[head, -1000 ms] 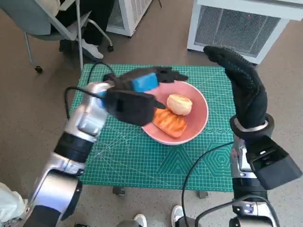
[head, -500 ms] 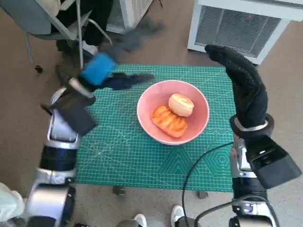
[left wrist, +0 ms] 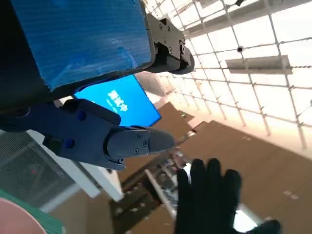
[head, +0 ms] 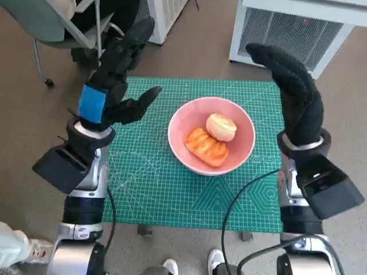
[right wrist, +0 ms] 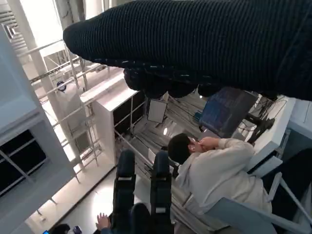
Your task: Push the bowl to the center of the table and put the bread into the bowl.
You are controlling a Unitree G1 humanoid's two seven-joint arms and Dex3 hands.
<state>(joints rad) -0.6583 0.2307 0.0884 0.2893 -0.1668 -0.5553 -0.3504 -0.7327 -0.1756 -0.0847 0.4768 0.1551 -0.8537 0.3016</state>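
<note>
A round, smooth pink bowl (head: 211, 135) near the desk (head: 155, 189) centre holds two golden breads (head: 206, 146). Both left robot hand (head: 114, 80) and right robot hand (head: 292, 91) are raised, fingers spread, empty.

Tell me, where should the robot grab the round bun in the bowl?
Probably from straight above, fingers around the sides of the round bun. It sits in the pink bowl, whose raised rim blocks a sideways reach, and the flat pastry lies close on one side.

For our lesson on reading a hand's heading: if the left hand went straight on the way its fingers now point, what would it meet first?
Probably the chair beyond the table's far edge. The left hand is raised, empty and aimed away from the bowl; depth is unclear.
</note>
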